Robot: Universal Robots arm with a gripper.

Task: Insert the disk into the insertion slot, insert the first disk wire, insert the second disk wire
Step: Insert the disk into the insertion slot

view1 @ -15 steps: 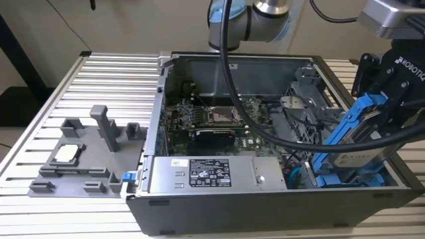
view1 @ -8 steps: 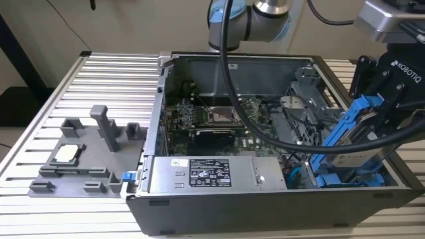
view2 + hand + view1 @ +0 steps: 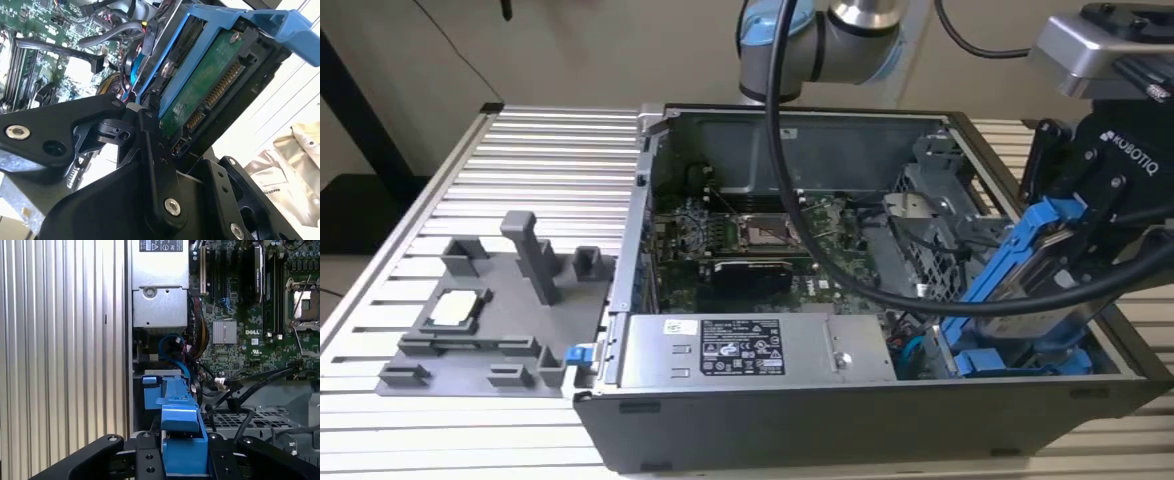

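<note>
My gripper (image 3: 1091,225) is shut on the disk (image 3: 1027,275), a silver drive in a bright blue frame, at the exterior view's right. The disk hangs tilted over the open computer case, with its lower end down at the insertion slot (image 3: 1014,350) in the near right corner. I cannot tell whether it has entered. In the second wrist view the black fingers (image 3: 150,150) clamp the disk (image 3: 210,85), whose green board and connector pins face the camera. The first wrist view looks along the blue frame (image 3: 177,410) between the fingers. A thin blue wire (image 3: 170,342) loops beside the bay.
A grey labelled power-supply box (image 3: 740,350) lies along the case's near side, and the motherboard (image 3: 761,235) sits behind it. The arm's black cable (image 3: 854,275) sags across the case. A grey fixture (image 3: 494,320) stands on the ribbed table at the exterior view's left.
</note>
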